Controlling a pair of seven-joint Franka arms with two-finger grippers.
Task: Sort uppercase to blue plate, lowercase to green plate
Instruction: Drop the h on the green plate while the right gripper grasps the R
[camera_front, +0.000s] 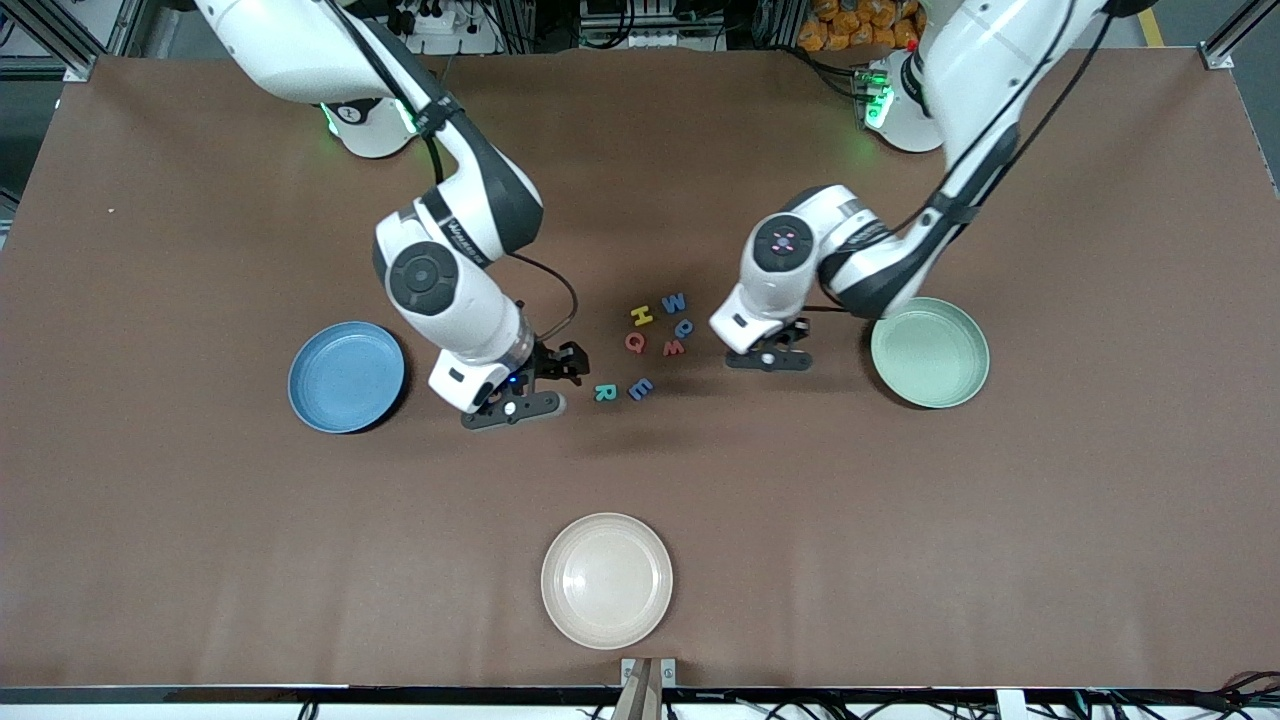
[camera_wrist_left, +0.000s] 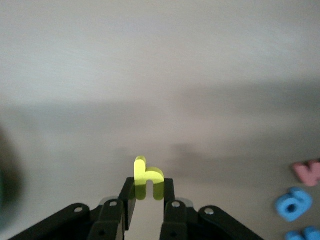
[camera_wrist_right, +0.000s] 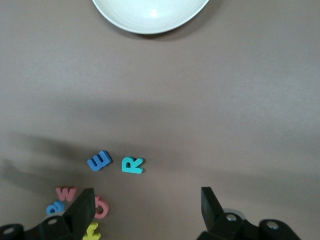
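The brown bench (camera_front: 200, 560) carries a cluster of foam letters at its middle. The left hand (camera_wrist_left: 145, 192) pinches the yellow h (camera_wrist_left: 147, 176), light and soft, across its width, at 9 o'clock from the green plate (camera_front: 930, 352). The right hand (camera_wrist_right: 145, 210) hangs spread wide, empty, between the blue plate (camera_front: 346, 376) and the green R (camera_front: 604, 392).

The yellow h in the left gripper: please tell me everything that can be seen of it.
The yellow h is a small lowercase letter that looks like soft matte foam, with a tall stem and a rounded arch. It stands upright between the fingers of the left gripper, which is shut on its lower part; only the stem top and arch stick out. It hangs above the bare brown table, touching nothing but the fingers.
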